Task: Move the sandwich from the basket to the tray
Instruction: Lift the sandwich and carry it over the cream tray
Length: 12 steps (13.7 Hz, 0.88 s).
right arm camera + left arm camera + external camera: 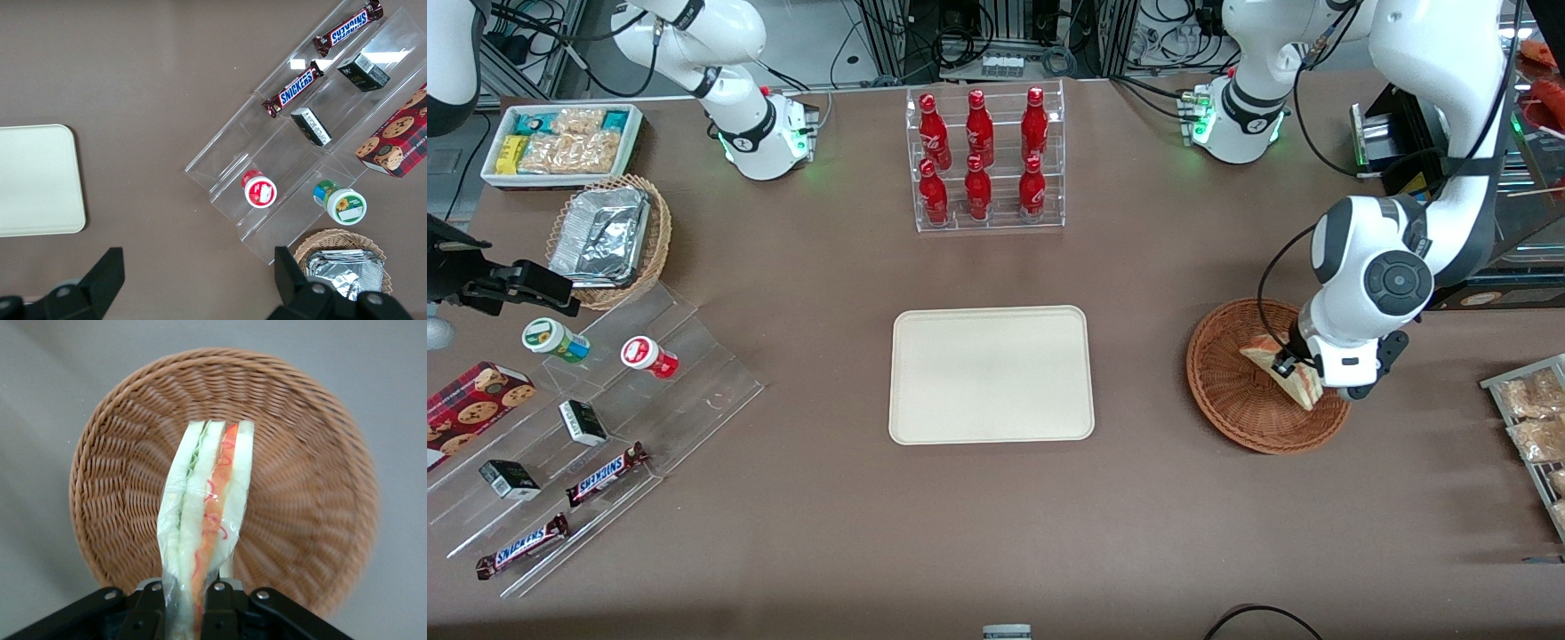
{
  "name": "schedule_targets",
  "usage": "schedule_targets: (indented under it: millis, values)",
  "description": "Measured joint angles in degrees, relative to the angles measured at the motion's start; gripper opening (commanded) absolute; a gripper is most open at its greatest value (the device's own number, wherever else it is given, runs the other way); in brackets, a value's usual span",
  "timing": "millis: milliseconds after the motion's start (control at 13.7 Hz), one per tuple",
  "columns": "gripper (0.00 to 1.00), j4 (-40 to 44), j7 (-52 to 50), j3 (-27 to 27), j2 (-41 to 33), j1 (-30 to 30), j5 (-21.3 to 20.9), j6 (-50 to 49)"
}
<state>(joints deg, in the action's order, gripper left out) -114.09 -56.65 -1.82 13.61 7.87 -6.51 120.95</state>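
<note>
The sandwich (1291, 373), a pale wedge wrapped in clear film with red and green filling, is held just above the round reddish-brown basket (1227, 391). My left gripper (1303, 366) is shut on it. In the left wrist view the sandwich (207, 513) sticks out from between the black fingers (223, 607), with the basket (307, 493) underneath it. The cream tray (991, 374) lies flat mid-table with nothing on it, and its corner (37, 180) also shows in the right wrist view.
A clear rack of red bottles (984, 160) stands farther from the camera than the tray. Bagged pastries (1529, 418) lie at the working arm's end. Toward the parked arm's end sit clear stepped shelves with snacks (587, 427), a tan basket with foil containers (609, 236) and a white snack bin (560, 142).
</note>
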Motion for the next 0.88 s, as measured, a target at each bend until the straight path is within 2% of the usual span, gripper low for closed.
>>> schedule_targets:
  millis: [293, 512, 732, 878]
  values:
    - [0.0, 11.7, -0.25, -0.46, -0.34, 9.15, 0.05, -8.86]
    - [0.0, 16.03, 2.8, -0.89, 0.53, 15.91, 0.44, -10.67]
    - [0.0, 20.12, 4.73, -1.13, 5.31, 22.57, 0.92, -10.48]
    - [0.0, 25.37, 4.86, -1.17, 11.69, 26.76, 0.93, -10.36]
